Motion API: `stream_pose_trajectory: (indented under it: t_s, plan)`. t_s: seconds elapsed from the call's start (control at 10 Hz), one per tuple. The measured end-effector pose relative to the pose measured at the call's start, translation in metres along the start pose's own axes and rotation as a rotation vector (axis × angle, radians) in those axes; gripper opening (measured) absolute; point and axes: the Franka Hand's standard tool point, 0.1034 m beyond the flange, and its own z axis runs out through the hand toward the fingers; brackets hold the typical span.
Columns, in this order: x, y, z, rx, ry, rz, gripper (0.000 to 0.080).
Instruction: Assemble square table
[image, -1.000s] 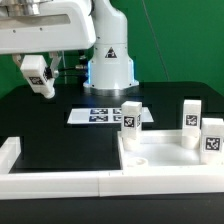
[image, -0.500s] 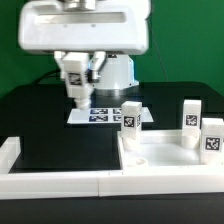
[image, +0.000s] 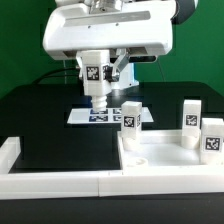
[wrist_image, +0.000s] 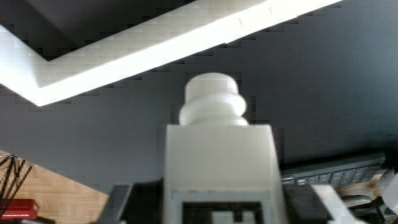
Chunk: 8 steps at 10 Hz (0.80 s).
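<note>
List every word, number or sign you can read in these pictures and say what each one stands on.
No words or numbers can be read anywhere.
Black-and-white square tags only, no text: on the leg in the tool, on the three standing legs, and on the marker board.
Their patterns are too small to make out.

hand (image: 97, 97) fingertips visible on both sides of held leg (image: 98, 84), slab (image: 170, 160) cropped at edge

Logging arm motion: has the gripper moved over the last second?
Yes. The gripper, holding a leg, moved toward the exterior view's right, now above the marker board.
</note>
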Motion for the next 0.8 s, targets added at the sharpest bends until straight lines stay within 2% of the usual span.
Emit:
stream_pose_trajectory:
  t_s: [0.2,0.3,0.4,0.5,0.7,0.8]
  plan:
    - [-0.009,-0.006,0.004,-0.002,0.000,-0.010,0.0287]
    - [-0.017,-0.024,0.009,0.005,-0.020,0.016,0.0287]
    - [-0.019,-0.043,0.016,0.016,-0.018,0.007,0.0287]
    - [-0.021,-0.051,0.027,0.015,-0.017,-0.009,0.0287]
    - [-0.028,-0.055,0.040,0.007,-0.022,-0.029,0.0287]
    - [-0.027,-0.054,0.040,0.007,-0.021,-0.031,0.0287]
